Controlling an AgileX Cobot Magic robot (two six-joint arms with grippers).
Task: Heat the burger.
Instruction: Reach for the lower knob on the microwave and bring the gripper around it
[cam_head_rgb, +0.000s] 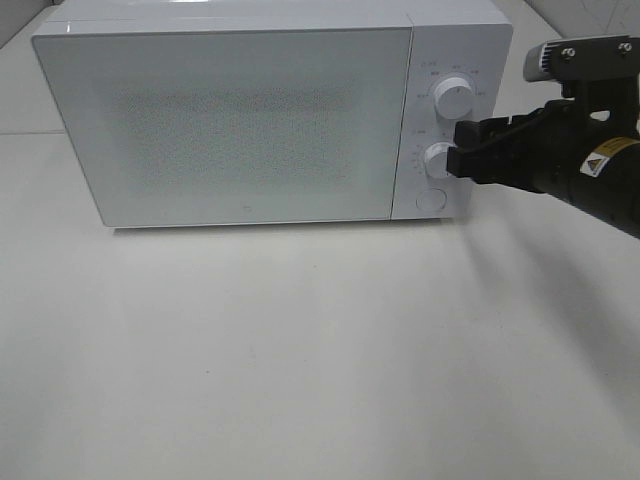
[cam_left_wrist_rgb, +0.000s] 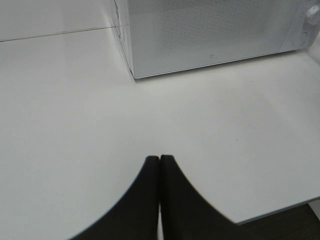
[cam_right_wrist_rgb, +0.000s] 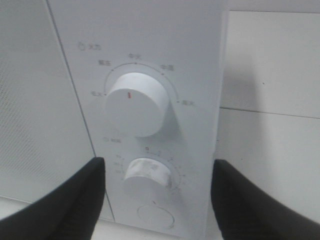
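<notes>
Right gripper (cam_right_wrist_rgb: 158, 162) gapes wide, gripping nothing, at the lower knob (cam_right_wrist_rgb: 148, 172) of the microwave (cam_head_rgb: 220, 120) (left gripper (cam_left_wrist_rgb: 159, 160) pressed closed, empty).

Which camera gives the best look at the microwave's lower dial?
The right wrist view: the lower dial sits close and centred between the fingers of the open right gripper, its tick marks visible. In the exterior high view the gripper covers part of it. The left wrist view catches it only tiny and blurred at the frame's corner.
</notes>
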